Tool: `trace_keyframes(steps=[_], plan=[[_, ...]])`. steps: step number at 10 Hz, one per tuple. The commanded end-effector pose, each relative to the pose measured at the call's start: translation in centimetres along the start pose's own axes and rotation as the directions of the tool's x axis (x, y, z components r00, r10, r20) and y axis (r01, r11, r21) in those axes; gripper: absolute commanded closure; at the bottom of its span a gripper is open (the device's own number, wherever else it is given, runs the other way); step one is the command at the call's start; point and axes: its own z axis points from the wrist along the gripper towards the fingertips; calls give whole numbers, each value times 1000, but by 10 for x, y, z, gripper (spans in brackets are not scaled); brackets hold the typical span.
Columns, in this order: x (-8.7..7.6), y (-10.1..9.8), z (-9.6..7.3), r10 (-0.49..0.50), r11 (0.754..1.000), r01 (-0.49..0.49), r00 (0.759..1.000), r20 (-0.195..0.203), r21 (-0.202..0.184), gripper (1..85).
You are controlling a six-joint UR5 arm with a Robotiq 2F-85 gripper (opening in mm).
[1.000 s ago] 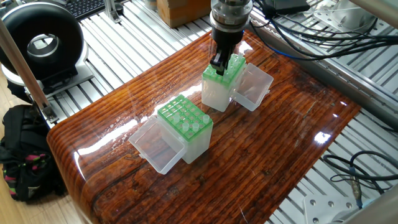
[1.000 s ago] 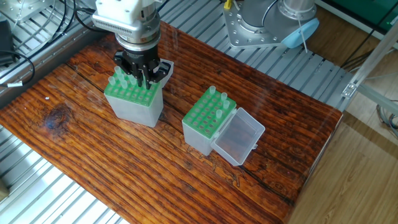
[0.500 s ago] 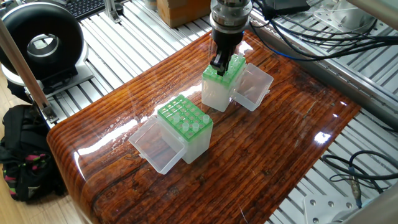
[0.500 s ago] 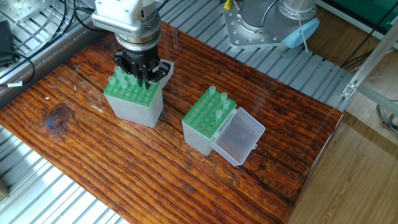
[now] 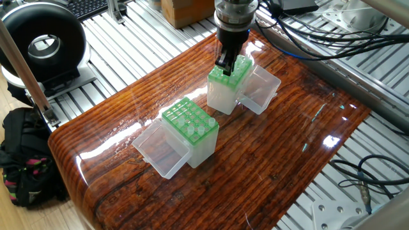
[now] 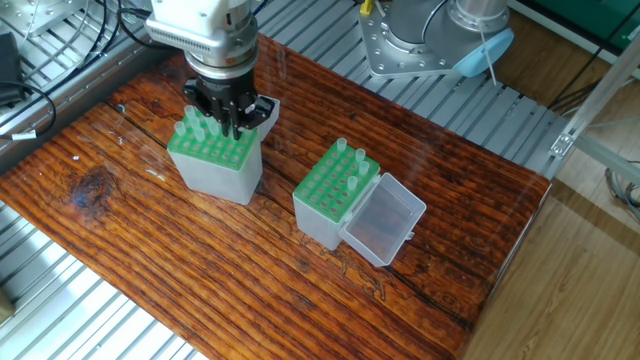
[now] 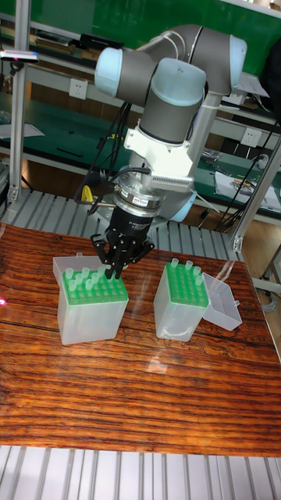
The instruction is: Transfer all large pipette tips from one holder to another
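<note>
Since a second ago I see the gripper (image 6: 228, 118) has stayed over the far box (image 6: 215, 160); the two boxes sit as they did. My gripper hangs over the rear edge of that box's green grid, fingers pointing down, tips just above the grid in the tall view (image 7: 117, 269). The dark fingers stand close together, but I cannot tell whether they pinch a tip or are simply narrowed.

The large pipette tips (image 6: 196, 128) stand upright in this box: several in the rows at the rear of the grid, beside the fingers. In the tall view I count a cluster of them at the back left (image 7: 80, 275).

The second box (image 6: 335, 195) stands well apart on the wooden table (image 6: 180, 270), its clear lid (image 6: 382, 222) hinged open beside it. A few more tips (image 6: 352, 160) stand along one side of its grid.
</note>
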Motion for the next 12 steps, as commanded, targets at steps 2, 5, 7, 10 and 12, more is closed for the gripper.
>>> trace_keyframes(steps=[2, 5, 7, 10, 12], plan=[[-6, 4, -34, 25, 999, -25, 1000, -13, -21, 750], [-18, 8, -67, 34, 997, -32, 999, 19, -76, 750], [-21, 1, -84, 32, 997, -29, 999, 40, -67, 740], [-20, 7, -102, 44, 996, -40, 998, 49, -86, 740], [-16, 11, -112, 47, 995, -41, 997, 53, -96, 740]])
